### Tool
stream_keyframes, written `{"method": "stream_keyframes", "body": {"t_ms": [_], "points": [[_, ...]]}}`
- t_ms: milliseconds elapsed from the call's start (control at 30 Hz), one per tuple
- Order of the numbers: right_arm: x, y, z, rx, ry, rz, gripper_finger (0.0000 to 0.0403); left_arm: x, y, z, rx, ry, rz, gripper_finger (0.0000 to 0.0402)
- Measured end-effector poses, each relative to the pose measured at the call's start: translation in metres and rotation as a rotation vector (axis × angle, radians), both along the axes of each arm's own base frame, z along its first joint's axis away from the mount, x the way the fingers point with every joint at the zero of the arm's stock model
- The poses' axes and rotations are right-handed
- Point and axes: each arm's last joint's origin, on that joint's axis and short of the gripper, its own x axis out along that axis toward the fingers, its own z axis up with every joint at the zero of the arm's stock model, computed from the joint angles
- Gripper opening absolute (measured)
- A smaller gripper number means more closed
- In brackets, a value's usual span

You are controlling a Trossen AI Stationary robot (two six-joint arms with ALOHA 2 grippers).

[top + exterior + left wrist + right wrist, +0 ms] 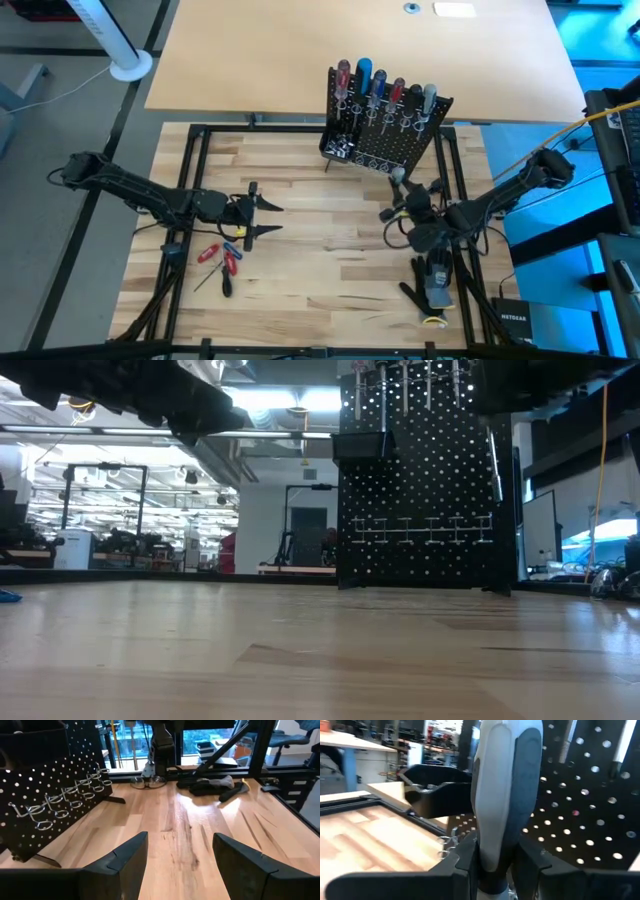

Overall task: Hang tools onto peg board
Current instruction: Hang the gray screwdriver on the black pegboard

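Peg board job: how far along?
Mostly done: six screwdrivers stand in the peg board's top row. In hand: the right gripper holds a grey-handled tool beside the board. Left: red, blue and black tools lie under the open, empty left gripper.

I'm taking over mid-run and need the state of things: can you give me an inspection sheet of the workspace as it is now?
Surface: pale wooden tabletop, mostly bare in the middle.
Job's things: peg board stands at the far edge with several screwdrivers already hung, handles up; loose tools with red, blue and black handles lie near the left arm.
Clutter: work glove near the right arm.
Grippers: left gripper open, empty, above the table by the loose tools; right gripper shut on a grey-handled tool, close to the peg board.
Cables: yellow cable along the right arm.
Surroundings: second table behind; workshop room beyond.
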Motion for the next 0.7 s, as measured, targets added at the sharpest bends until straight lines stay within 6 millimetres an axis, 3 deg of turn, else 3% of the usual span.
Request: {"method": "stream_keyframes", "body": {"t_ms": [333,700], "points": [[0.001,-0.027,-0.010,-0.055,0.118,-0.126,0.0082,0.000,0.000,0.000,-0.004,0.001,0.000,0.0214],[0.008,-0.047,-0.007,-0.041,0.199,-0.165,0.0082,0.000,0.001,0.001,0.013,-0.011,0.001,0.0214]]}}
